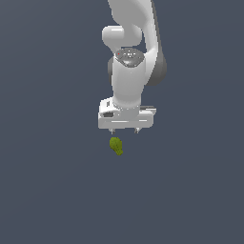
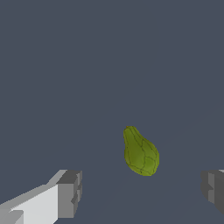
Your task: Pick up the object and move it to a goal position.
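Observation:
The object (image 1: 116,145) is a small olive-green lumpy blob, tapering to one end, lying on the dark grey floor. In the wrist view the object (image 2: 140,152) lies ahead of the fingers and between their lines. My white gripper (image 1: 124,129) hangs just above and slightly behind it, pointing down. The jaws stand wide apart, with nothing between them. The grey fingertips (image 2: 70,192) show at both sides of the wrist view, well clear of the object. My gripper (image 2: 142,190) is open and empty.
The white arm (image 1: 131,47) rises from the gripper toward the exterior view's top. The flat dark grey floor (image 1: 47,190) surrounds the object. No other thing shows.

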Available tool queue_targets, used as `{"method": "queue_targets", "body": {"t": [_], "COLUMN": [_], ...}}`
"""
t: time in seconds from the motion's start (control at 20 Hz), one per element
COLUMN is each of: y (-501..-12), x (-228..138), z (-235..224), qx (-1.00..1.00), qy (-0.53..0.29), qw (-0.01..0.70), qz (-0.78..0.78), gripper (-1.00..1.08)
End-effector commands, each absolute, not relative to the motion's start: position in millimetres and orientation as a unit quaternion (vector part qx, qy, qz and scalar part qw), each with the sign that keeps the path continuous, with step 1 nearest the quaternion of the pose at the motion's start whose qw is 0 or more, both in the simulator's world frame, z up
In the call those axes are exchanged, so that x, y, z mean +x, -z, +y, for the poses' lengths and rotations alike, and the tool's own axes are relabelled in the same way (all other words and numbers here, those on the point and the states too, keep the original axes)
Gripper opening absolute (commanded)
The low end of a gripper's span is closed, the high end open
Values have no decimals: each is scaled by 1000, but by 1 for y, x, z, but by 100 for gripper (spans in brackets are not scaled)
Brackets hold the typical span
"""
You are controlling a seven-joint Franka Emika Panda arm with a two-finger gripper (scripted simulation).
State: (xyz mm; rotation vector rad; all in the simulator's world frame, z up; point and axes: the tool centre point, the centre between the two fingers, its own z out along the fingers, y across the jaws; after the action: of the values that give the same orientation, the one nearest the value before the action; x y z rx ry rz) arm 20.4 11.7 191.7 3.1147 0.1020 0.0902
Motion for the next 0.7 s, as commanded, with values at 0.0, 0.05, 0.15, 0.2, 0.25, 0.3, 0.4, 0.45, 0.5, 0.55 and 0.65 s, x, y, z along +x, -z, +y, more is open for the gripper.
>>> {"method": "queue_targets", "body": {"t": [0.0,0.05,0.15,0.2,0.25,0.3,0.4,0.45,0.5,0.55,0.65], "y": [-184,-180,-168,-161,-153,-144,-126,-119,-112,-107,-98], "x": [20,19,18,17,16,15,11,10,8,7,5], "z": [9,7,1,-2,-5,-9,-17,-20,-23,-25,-29], "qx": [999,999,999,999,999,999,999,999,999,999,999], "qy": [-27,-25,-22,-20,-17,-15,-10,-8,-6,-4,-2], "qw": [11,11,9,8,7,6,4,3,2,2,1], "qz": [33,33,34,35,35,36,37,37,37,38,38], "gripper": [100,100,100,100,100,100,100,100,100,100,100]}}
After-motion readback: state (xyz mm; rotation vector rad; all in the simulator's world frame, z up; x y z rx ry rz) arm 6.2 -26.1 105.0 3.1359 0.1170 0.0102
